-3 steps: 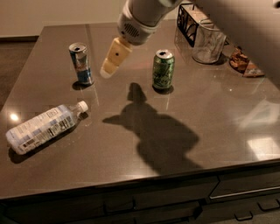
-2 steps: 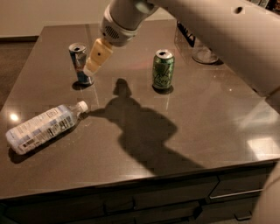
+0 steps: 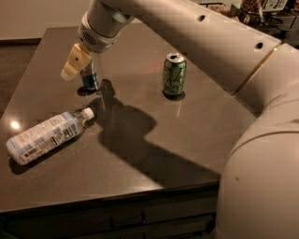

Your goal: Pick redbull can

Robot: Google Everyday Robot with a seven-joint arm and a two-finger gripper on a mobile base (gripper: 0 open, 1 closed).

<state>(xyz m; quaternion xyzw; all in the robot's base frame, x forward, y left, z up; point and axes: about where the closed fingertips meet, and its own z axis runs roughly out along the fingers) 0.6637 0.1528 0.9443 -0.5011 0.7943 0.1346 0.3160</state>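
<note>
The redbull can (image 3: 90, 78) stands upright on the dark table (image 3: 140, 140) at the far left; only its blue lower half shows, its top is hidden behind the gripper. My gripper (image 3: 74, 63), with cream-coloured fingers, hangs over and in front of the can's top, slightly to its left. The white arm reaches in from the right across the table's back.
A wider green can (image 3: 174, 74) stands upright at the table's middle back. A clear plastic bottle with a white label (image 3: 46, 136) lies on its side at the front left. The table's front edge runs along the bottom. Cluttered objects (image 3: 261, 9) sit far right at the back.
The gripper has moved left from between the two cans to over the redbull can, now covering its top. The arm fills more of the right side.
</note>
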